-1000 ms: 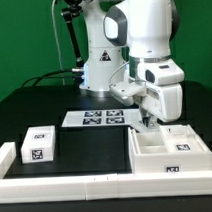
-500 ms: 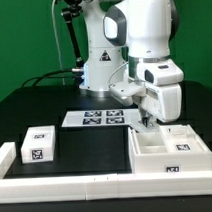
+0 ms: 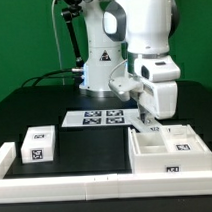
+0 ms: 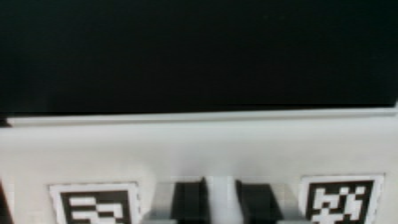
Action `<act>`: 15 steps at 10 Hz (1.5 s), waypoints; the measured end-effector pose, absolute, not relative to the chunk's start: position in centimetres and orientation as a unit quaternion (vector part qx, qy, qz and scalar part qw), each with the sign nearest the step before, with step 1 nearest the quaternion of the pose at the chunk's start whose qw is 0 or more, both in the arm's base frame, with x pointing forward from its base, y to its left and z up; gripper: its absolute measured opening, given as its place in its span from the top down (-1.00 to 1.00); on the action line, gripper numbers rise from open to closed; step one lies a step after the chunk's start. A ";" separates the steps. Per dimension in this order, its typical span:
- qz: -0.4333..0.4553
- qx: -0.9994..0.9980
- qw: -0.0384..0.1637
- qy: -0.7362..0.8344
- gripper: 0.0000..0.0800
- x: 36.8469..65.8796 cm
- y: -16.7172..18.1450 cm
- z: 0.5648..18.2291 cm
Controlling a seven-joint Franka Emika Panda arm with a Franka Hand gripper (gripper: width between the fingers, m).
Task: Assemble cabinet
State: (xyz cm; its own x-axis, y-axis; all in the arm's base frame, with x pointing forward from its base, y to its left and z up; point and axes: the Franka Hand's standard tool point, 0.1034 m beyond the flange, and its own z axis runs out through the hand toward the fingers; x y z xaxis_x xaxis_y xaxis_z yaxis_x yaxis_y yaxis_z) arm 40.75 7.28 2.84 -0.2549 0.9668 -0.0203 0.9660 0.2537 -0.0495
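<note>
The large white plastic box-shaped cabinet (image 3: 157, 162), its hollow facing up and square black-and-white tags on its walls, lies on the black table (image 3: 91, 150) at the exterior view's right. It has not shifted over the last second.

The white robot arm (image 3: 151, 32) stands above the cabinet's far wall. Its two-finger gripper (image 3: 142, 116) points down at a separate white tagged piece by that wall's corner on the exterior view's left. Against the earlier frames, the wrist and gripper now sit slightly higher above the cabinet and a touch further toward the exterior view's left. The tagged piece has moved up with them; nothing else has changed place.

In the wrist view the gripper (image 4: 208, 184) hangs over a broad white face of that separate piece, which carries a tag on either side of the dark fingers (image 4: 185, 206). The fingers are clenched almost together, with only a thin pale strip between them. That strip is part of the tagged piece, pinched between them.

The flat white marker board (image 3: 95, 117) lies near the cabinet, beyond its far corner on the exterior view's left. A small white block with a black-and-white tag on top (image 3: 38, 144) sits well apart from the cabinet, on the exterior view's left. A low white border rail (image 3: 67, 182) runs from the cabinet's front wall toward the exterior view's left.
</note>
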 end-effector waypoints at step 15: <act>-0.008 -0.693 -0.026 -0.720 0.83 44.7 4.8 5.8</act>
